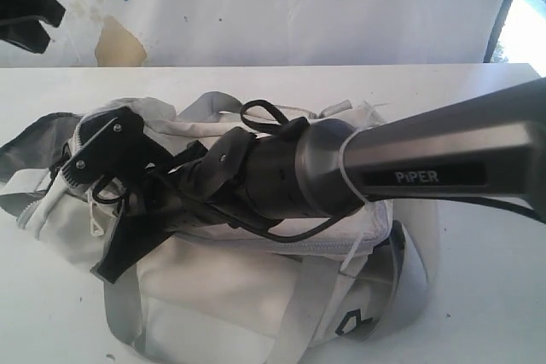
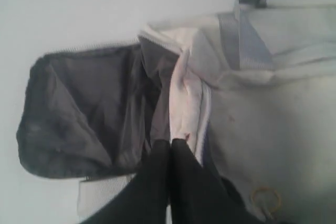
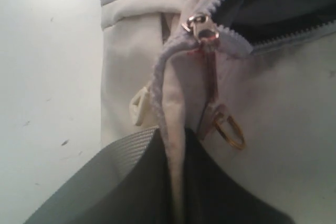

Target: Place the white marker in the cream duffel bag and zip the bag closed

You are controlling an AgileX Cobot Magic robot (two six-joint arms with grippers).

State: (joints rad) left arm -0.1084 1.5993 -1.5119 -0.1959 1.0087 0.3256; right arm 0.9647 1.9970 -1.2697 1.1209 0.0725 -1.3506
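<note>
The cream duffel bag [image 1: 222, 296] lies on the white table [image 1: 478, 296]. Its left end is open, showing the dark grey lining [image 2: 79, 114]. My left gripper [image 2: 169, 142] is shut, holding nothing, raised clear of the bag. My right gripper [image 3: 176, 129] is shut on a ridge of cream fabric and zipper tape just below the zipper slider [image 3: 205, 30]. A gold ring pull [image 3: 229, 129] hangs beside it. The right arm [image 1: 409, 159] reaches across the bag from the right. The white marker is not in view.
A grey webbing strap [image 1: 294, 313] runs over the bag's front. Black cables [image 1: 264, 112] loop over the wrist above the bag. A black object [image 1: 30, 10] hangs at the upper left in front of a stained white backdrop [image 1: 115, 40].
</note>
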